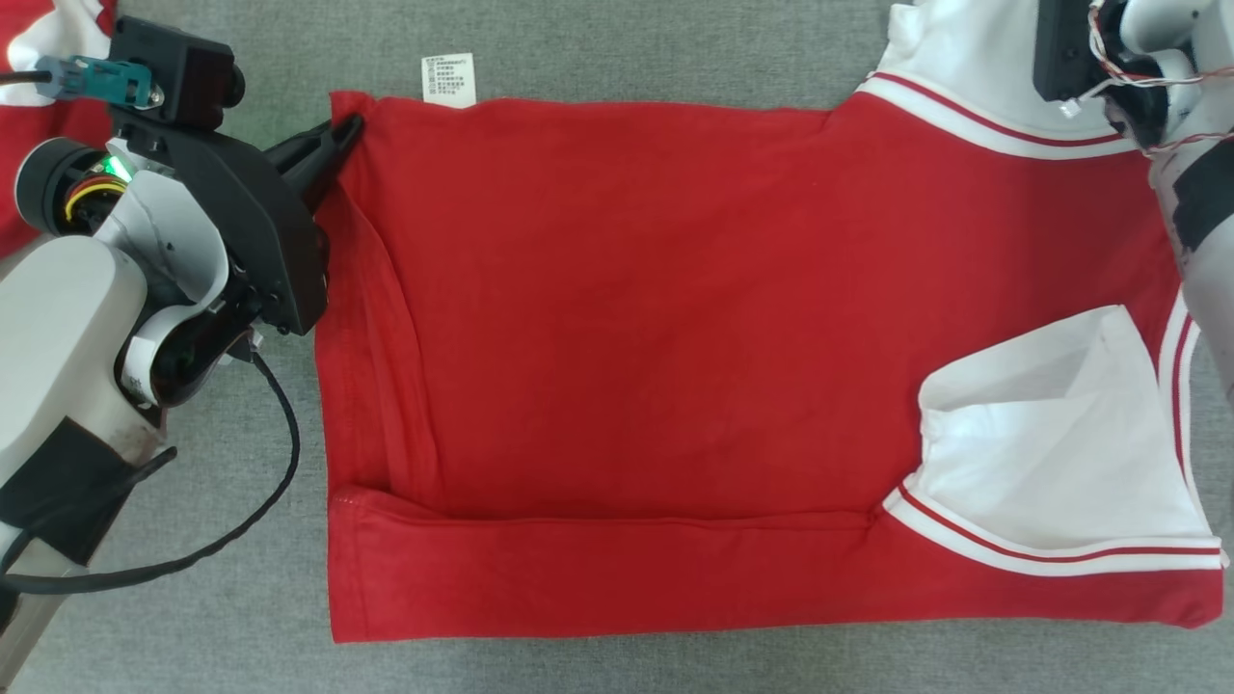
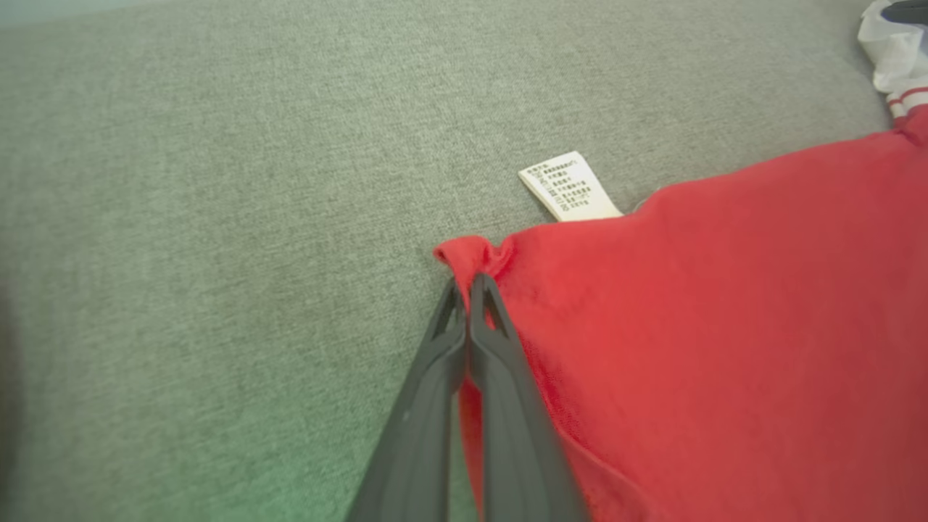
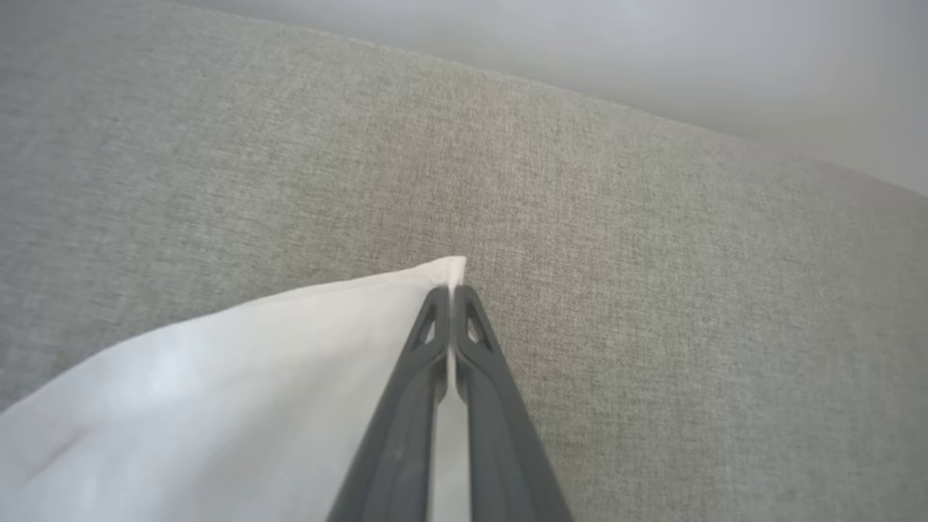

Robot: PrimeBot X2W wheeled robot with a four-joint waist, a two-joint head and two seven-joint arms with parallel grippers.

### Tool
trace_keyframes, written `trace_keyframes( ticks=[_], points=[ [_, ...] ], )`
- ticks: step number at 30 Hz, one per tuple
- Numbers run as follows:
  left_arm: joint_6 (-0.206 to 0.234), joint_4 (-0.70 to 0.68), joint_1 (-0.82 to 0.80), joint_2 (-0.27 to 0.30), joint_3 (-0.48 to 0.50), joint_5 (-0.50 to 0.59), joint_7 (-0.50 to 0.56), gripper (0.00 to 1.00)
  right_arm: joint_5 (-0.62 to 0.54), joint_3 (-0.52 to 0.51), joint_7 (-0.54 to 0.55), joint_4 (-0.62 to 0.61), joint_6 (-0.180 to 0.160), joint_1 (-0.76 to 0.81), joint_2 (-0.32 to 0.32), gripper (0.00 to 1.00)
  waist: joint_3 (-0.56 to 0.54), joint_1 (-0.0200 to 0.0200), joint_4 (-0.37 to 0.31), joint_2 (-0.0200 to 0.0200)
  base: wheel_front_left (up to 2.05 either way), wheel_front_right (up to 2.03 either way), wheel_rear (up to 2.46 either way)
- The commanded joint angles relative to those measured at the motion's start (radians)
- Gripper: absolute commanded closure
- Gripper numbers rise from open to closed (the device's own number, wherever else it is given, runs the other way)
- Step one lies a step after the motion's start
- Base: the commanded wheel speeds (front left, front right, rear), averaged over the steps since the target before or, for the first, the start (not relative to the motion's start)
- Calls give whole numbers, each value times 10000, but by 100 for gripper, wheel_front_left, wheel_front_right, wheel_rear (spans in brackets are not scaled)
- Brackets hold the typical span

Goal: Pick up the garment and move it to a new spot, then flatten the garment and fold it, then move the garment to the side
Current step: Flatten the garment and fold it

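A red garment (image 1: 675,318) with white sleeves and red-striped trim lies spread on the grey fabric surface, its near edge folded up in a long band. A white care label (image 1: 449,79) sticks out past its far edge. My left gripper (image 1: 347,128) is shut on the garment's far left corner (image 2: 475,254), pinching the red cloth between its dark fingers. At the head view's top right, my right arm (image 1: 1109,48) reaches over the far white sleeve (image 1: 940,48). In the right wrist view the right gripper (image 3: 451,291) is shut on that white sleeve's corner (image 3: 290,362).
The grey fabric surface (image 1: 627,39) runs all around the garment. More red and white cloth (image 1: 39,58) lies at the far left behind my left arm. A black cable (image 1: 270,463) loops from the left arm beside the garment's left edge.
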Motion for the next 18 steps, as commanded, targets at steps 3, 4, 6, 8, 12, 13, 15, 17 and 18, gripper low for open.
trace_keyframes(
  ticks=[3, 4, 6, 8, 12, 13, 15, 17, 18],
  points=[
    [65, 64, 165, 44, 54, 16, -188, 100, -171, -111, -825, -221, -26, 29, 96, 100, -179, -1, -152, -1, 0, 0, 0],
    [78, 88, 212, 54, 53, 15, -231, 100, -218, -123, -1129, -299, -26, 58, 92, 100, -240, -1, -195, -1, 0, 0, 0],
    [82, 157, 310, 42, 86, -19, -369, 100, -169, -231, -1638, -376, -26, 214, 140, 100, -408, -1, -283, -1, 0, 0, 0],
    [85, 205, 435, 73, 114, -49, -508, 100, -61, -274, -2117, -452, -26, 386, 192, 100, -601, -1, -396, -1, 0, 0, 0],
    [172, 275, 743, 75, 141, -95, -784, 100, 120, -42, -3123, -709, -26, 898, 173, 100, -1025, -1, -603, -1, 0, 0, 0],
    [190, 276, 843, 63, 139, -124, -809, 100, 211, 35, -3375, -786, -26, 1079, 156, 100, -1124, -1, -644, -1, 0, 0, 0],
    [246, 261, 1058, 85, 138, -163, -931, 100, 484, 190, -3932, -1022, -26, 1500, 129, 100, -1325, -1, -745, -1, 0, 0, 0],
    [267, 248, 1287, 138, 104, -167, -1035, 100, 727, 415, -4493, -1337, -27, 1997, 65, 100, -1539, -1, -835, -1, 0, 0, 0],
    [273, 239, 1370, 154, 109, -185, -1092, 100, 916, 501, -4763, -1516, -27, 2262, 1, 100, -1636, -1, -862, -1, 0, 0, 0]
  ],
)
